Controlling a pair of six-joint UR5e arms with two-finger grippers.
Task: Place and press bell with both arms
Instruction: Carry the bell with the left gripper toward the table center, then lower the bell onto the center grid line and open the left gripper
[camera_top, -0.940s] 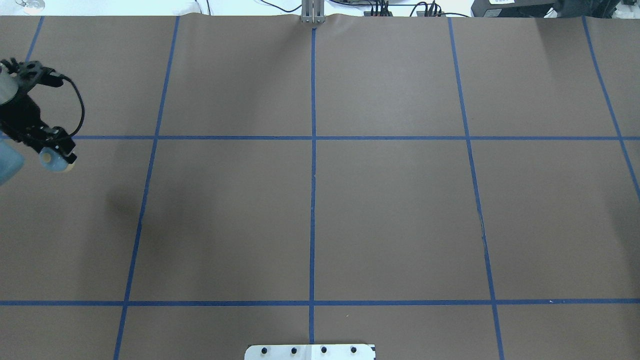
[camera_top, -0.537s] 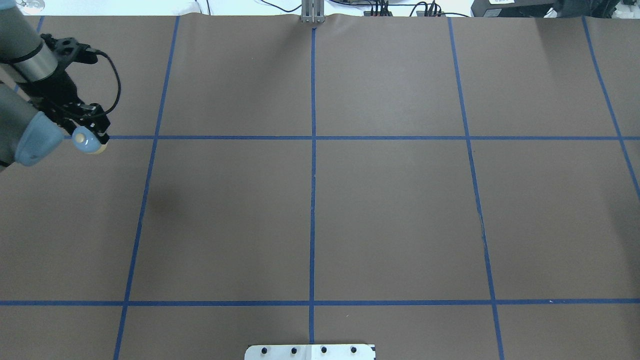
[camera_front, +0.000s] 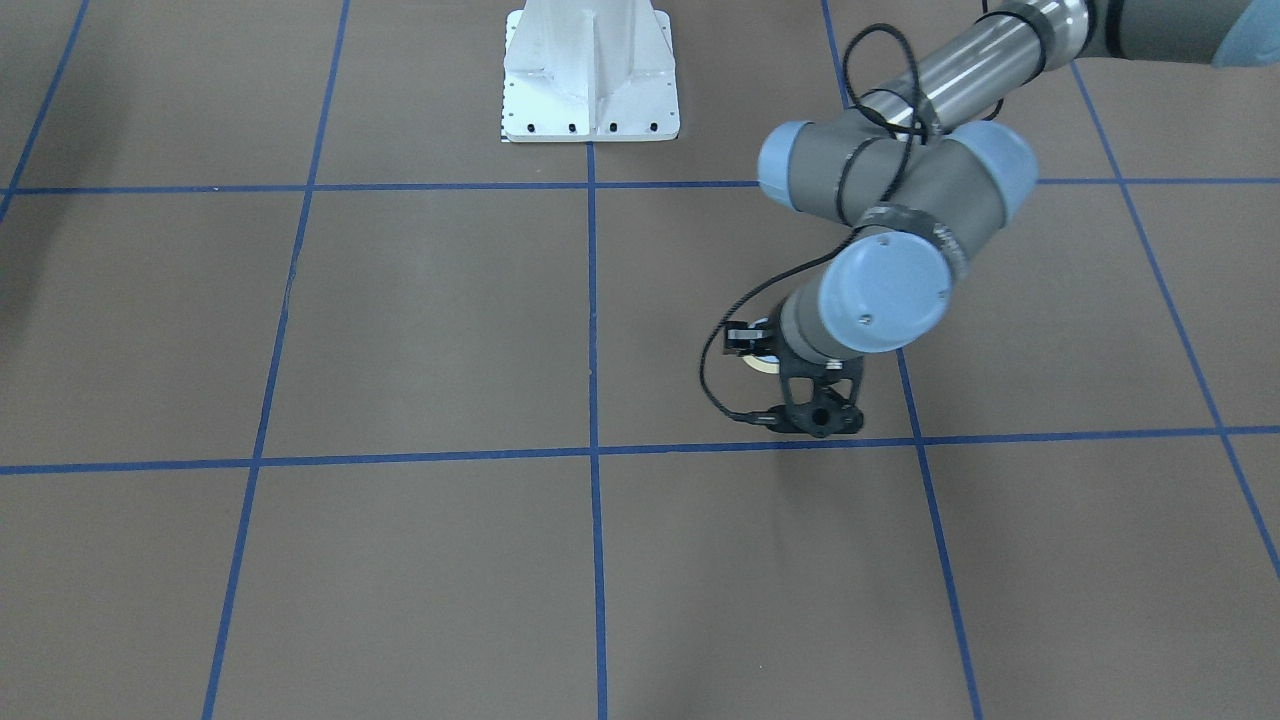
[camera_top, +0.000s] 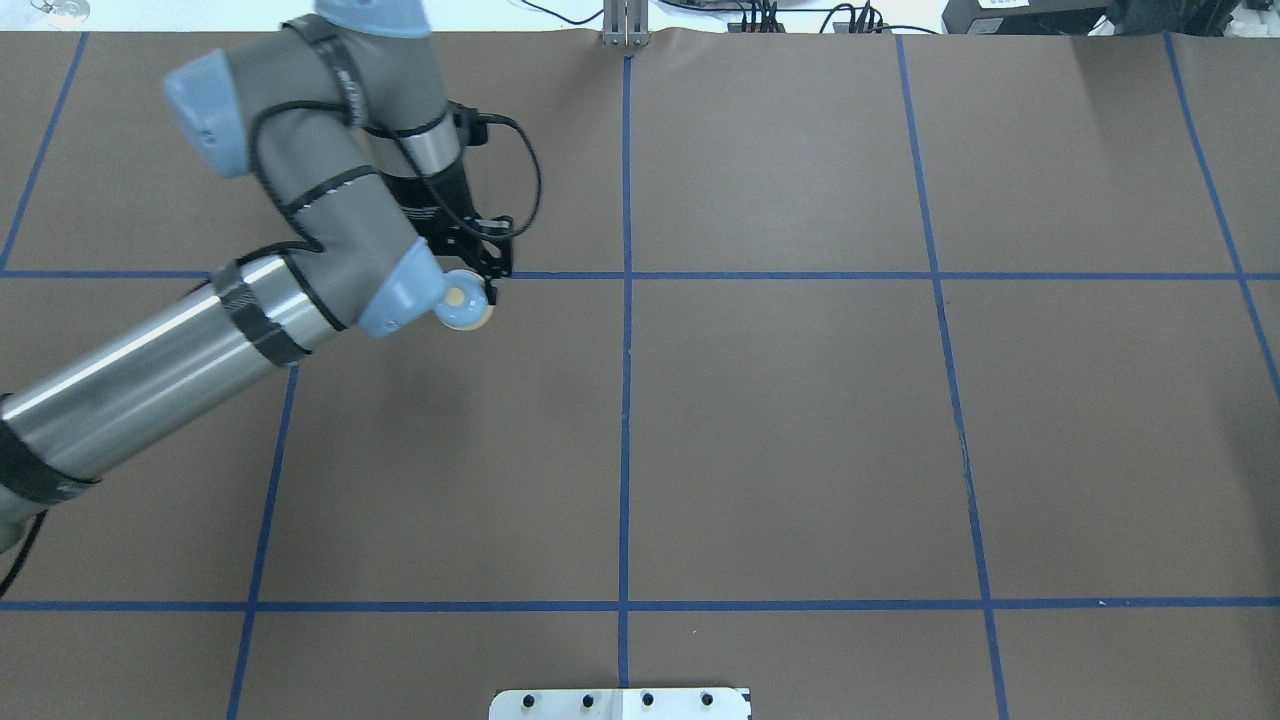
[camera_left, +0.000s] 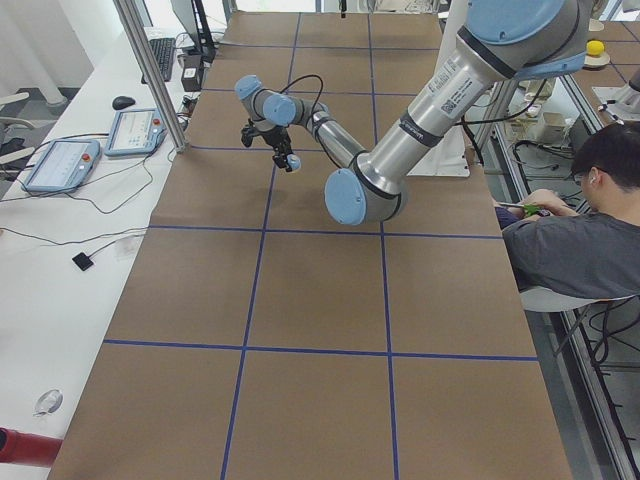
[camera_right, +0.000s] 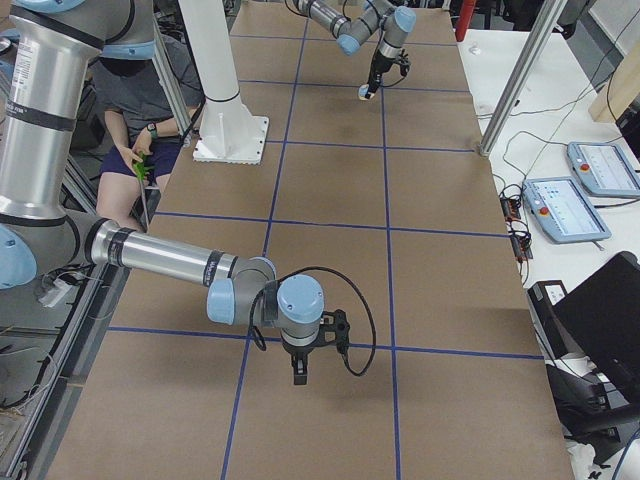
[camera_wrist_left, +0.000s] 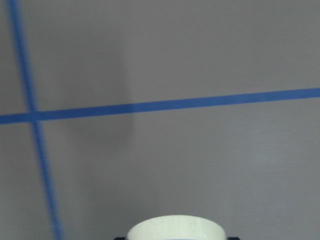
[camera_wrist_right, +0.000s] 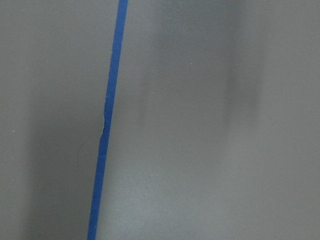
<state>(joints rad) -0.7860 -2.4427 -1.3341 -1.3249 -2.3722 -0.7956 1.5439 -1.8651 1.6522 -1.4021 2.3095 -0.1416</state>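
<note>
Left gripper (camera_top: 480, 280), a black two-finger claw on the grey tubular left arm (camera_top: 150, 360), is clamped on the small light-blue dome bell (camera_top: 463, 301) with a cream button; seen from overhead, the bell sits at the fingertips, just below a blue tape line (camera_top: 800, 276) on the brown paper table cover (camera_top: 800, 430). From the front-facing camera the arm's wrist hides most of the bell, leaving only a cream sliver (camera_front: 765, 363) beside one black finger (camera_front: 741, 338). The exterior left view shows the bell at the gripper's lower tip. In the exterior right view the bell is far off at the left gripper's end, well apart from the near black right gripper (camera_right: 300, 378), which points down at the paper; whether its jaws are apart cannot be told. The left wrist camera catches the bell's cream base rim centred at the bottom edge. The right wrist camera shows only paper and tape
</note>
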